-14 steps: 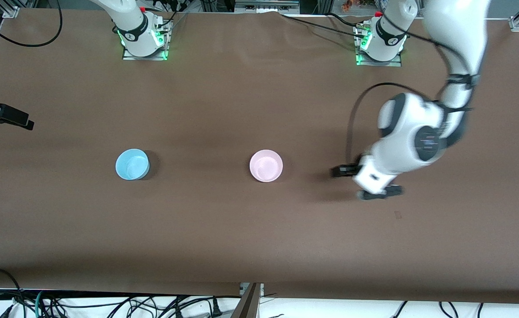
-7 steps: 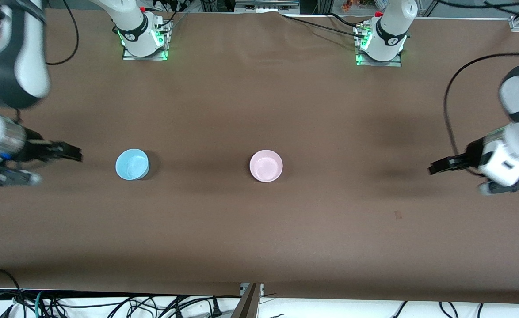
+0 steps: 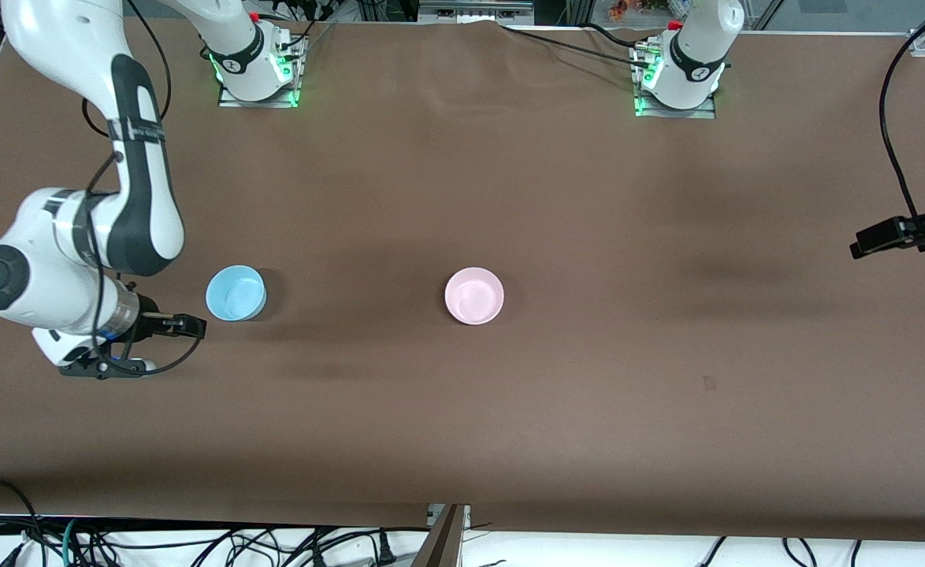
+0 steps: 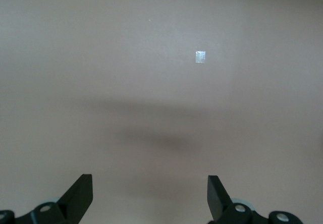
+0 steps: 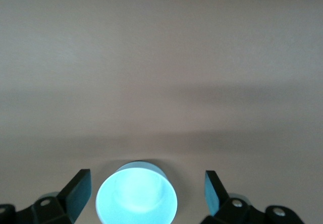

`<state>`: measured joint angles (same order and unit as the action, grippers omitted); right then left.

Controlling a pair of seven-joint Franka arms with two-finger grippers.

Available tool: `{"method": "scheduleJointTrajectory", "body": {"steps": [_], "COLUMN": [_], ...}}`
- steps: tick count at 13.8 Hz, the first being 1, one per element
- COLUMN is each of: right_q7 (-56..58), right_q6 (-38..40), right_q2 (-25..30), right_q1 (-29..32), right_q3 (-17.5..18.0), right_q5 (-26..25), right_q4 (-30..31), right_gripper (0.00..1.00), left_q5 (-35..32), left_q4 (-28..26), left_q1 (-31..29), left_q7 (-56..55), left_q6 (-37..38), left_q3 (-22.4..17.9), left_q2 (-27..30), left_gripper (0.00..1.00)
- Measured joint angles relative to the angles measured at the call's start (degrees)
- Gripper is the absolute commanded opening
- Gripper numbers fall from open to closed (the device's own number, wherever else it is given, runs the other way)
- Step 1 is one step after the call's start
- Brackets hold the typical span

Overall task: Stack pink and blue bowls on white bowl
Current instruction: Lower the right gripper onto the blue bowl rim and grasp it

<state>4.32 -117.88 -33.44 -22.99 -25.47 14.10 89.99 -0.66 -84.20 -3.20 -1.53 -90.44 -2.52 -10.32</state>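
Note:
The light blue bowl (image 3: 235, 293) stands upright on the brown table, toward the right arm's end. The pink bowl (image 3: 474, 295) stands upright near the middle, apart from it. No white bowl is in view. My right gripper (image 3: 155, 346) is open and empty, high beside the blue bowl. In the right wrist view the blue bowl (image 5: 136, 200) shows between the spread fingers of the right gripper (image 5: 145, 189), not touched. My left gripper (image 3: 915, 256) is open and empty at the left arm's end of the table. The left wrist view shows the left gripper (image 4: 148, 196) over bare table.
The brown table cover (image 3: 462, 441) runs to a front edge with cables below it. The two arm bases (image 3: 256, 71) stand along the table's back edge. A small tape mark (image 3: 709, 383) lies on the table; it also shows in the left wrist view (image 4: 201, 57).
My right arm has swung in from its end of the table to beside the blue bowl. My left arm has drawn away from the pink bowl to its own end. The bowls have not moved.

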Motion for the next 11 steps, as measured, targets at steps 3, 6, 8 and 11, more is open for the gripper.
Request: {"method": "scheduleJointTrajectory", "body": {"steps": [3, 6, 8, 11], "right_q7": [0.0, 0.0, 0.0, 0.75], "right_q6": [-1.57, -2.88, -6.61, -12.45], "right_q2": [-0.29, 0.14, 1.37, 4.3], "right_q1": [-0.09, -0.34, -0.81, -1.63], "right_q3": [0.0, 0.0, 0.0, 0.01], "right_q5": [0.05, 0.12, 0.3, 0.3], "right_q4": [3.57, 6.12, 9.85, 17.75], "right_gripper": [0.99, 0.99, 0.99, 0.99], "left_q5": [-0.66, -0.66, -0.66, -0.66], "left_q4": [0.1, 0.08, 0.0, 0.0], "left_q1": [0.12, 0.08, 0.07, 0.07], "left_q7": [-0.06, -0.07, -0.07, -0.07], "left_q6": [1.94, 2.93, 3.0, 3.0], "left_q3": [2.52, 2.35, 2.23, 2.24], "left_q2": [1.7, 1.57, 1.22, 0.79], "left_gripper": [1.0, 1.0, 1.0, 1.0]}}
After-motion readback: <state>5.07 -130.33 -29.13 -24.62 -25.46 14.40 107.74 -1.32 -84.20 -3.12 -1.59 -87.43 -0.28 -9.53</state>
